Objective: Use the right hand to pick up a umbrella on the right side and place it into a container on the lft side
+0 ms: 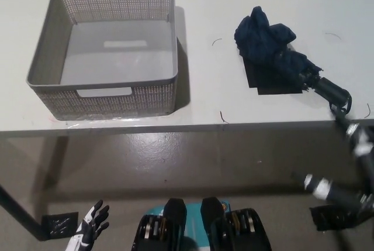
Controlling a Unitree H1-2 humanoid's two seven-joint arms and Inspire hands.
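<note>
A folded navy umbrella (pixel 272 46) lies on the right part of the white table (pixel 210 87), its black handle (pixel 332 91) pointing toward the front right edge. The grey perforated basket (pixel 41 75) stands on the left part of the table with nothing inside. My black right hand (pixel 357 145) shows blurred at the right edge, above table height with a fingertip reaching over the table's front edge, close to the umbrella's handle but apart from it. My white left hand (pixel 90 226) rests low at the lower left, open and holding nothing.
A black tape patch (pixel 266 82) lies under the umbrella. The table's front edge (pixel 175 127) runs across the middle of the picture, with floor below it. Black tape marks sit on the floor at lower left (pixel 58 225) and lower right (pixel 330 217).
</note>
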